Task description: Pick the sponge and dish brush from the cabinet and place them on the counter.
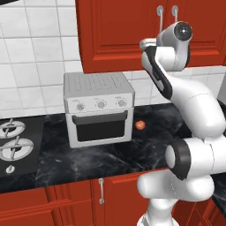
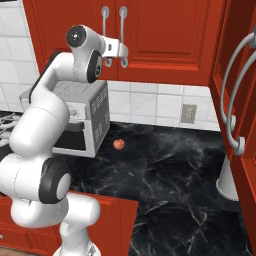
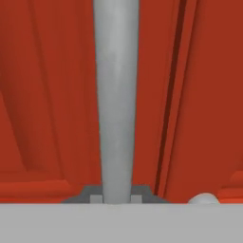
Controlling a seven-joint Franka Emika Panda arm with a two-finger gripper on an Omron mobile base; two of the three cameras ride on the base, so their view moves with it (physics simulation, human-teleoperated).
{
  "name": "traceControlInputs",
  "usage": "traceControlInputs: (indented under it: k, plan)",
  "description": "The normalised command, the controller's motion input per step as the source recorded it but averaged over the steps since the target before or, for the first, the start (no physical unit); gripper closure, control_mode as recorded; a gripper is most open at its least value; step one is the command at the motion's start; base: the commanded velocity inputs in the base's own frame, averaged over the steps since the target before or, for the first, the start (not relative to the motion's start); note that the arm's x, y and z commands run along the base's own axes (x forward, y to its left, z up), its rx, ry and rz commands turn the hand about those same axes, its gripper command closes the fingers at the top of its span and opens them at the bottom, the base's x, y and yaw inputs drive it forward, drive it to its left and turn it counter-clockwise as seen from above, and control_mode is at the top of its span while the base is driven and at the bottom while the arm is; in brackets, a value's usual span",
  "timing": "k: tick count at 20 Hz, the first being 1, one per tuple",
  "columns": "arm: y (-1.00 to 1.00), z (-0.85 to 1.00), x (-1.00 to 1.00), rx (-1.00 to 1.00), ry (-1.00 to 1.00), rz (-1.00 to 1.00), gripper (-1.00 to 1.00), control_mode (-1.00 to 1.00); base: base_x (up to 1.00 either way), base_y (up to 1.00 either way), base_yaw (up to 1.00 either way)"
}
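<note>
Gripper (image 3: 116,198) clenched on one long silver handle (image 3: 116,95) of the red wall cabinet (image 2: 165,35), its two dark fingertips (image 3: 96,198) pressed to either side of the bar at six o'clock in the hand view, with the seam between the doors running up toward one o'clock. From the right base view, the white arm (image 2: 37,125) rises at seven o'clock and reaches to eleven o'clock, where the hand meets the cabinet front — two curved handles hang side by side there, and both doors appear closed. A second red door (image 2: 240,90) with two larger curved handles stands at three o'clock in that view. Below, the black marble counter (image 1: 110,159) carries one silver toaster oven (image 1: 98,108) with three knobs, and one small reddish round fruit (image 1: 140,125) lying just beside it at its lower right corner. Two silver burners of a stovetop (image 1: 17,145) show at nine o'clock in the left base view. One wall socket (image 2: 188,113) sits on the white tiles — behind the counter, at the centre right of the right base view
</note>
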Motion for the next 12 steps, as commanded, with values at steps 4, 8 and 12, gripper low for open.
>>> traceControlInputs:
  k: [4, 8, 12]
  plan:
    - [0.07, 0.15, -0.12, -0.04, -0.08, -0.01, 1.00, -1.00, 0.00, 0.00, 0.00]
    - [0.19, 0.20, -0.21, -0.07, -0.04, -0.02, 1.00, -1.00, 0.00, 0.00, 0.00]
    - [0.21, 0.21, -0.23, -0.10, -0.08, -0.02, 1.00, -1.00, 0.00, 0.00, 0.00]
